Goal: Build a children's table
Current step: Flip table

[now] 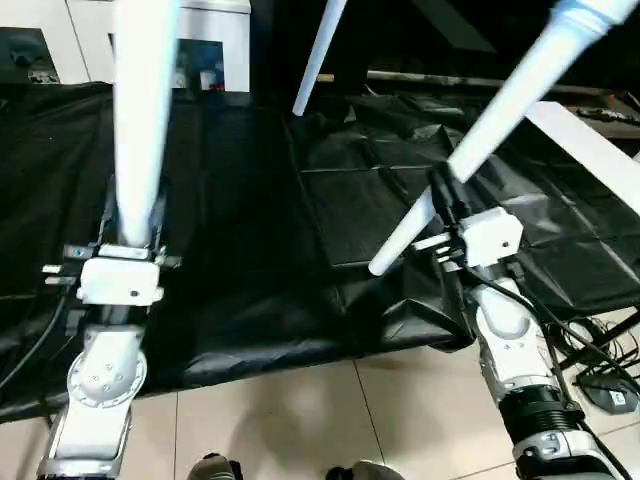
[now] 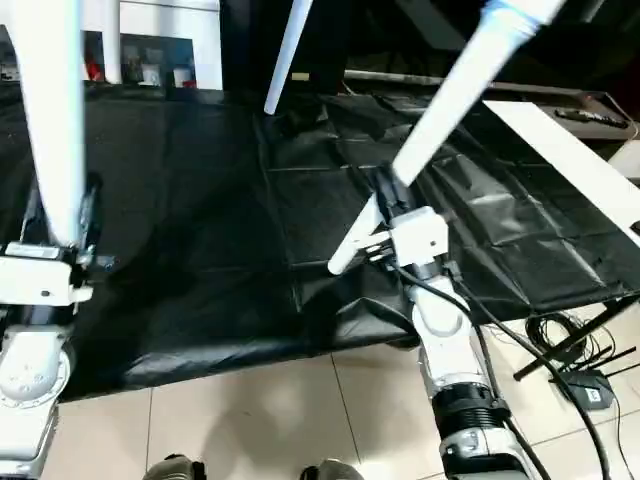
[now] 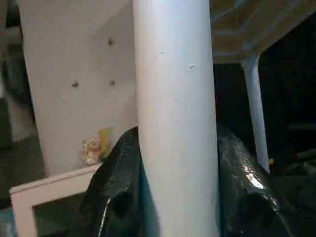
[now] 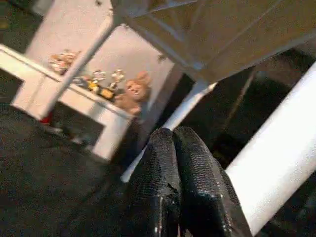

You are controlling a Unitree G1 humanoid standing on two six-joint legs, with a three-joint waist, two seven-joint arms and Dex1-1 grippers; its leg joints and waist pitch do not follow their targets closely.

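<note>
My left hand [image 3: 175,197]: clamped around a white table leg [image 1: 140,120], one black finger [image 3: 116,192] on each side of the tube; the leg stands nearly upright above my wrist.
My right hand [image 4: 180,187]: clenched, the two fingers [image 4: 197,177] pressed together with nothing between them.
Beside my right hand: a second white leg [image 1: 500,110] slants up past it, just beside the closed fingers; I cannot tell whether it touches them.
The children's table: its ribbed underside [image 4: 222,34] hangs above both hands, and a third leg [image 1: 320,50] reaches down from it, farther off.
Below: the black-draped tabletop [image 1: 300,220], then the tiled floor [image 1: 330,420].
Behind: a white cabinet [image 1: 215,40] with small toys [image 4: 133,91] on a shelf.
</note>
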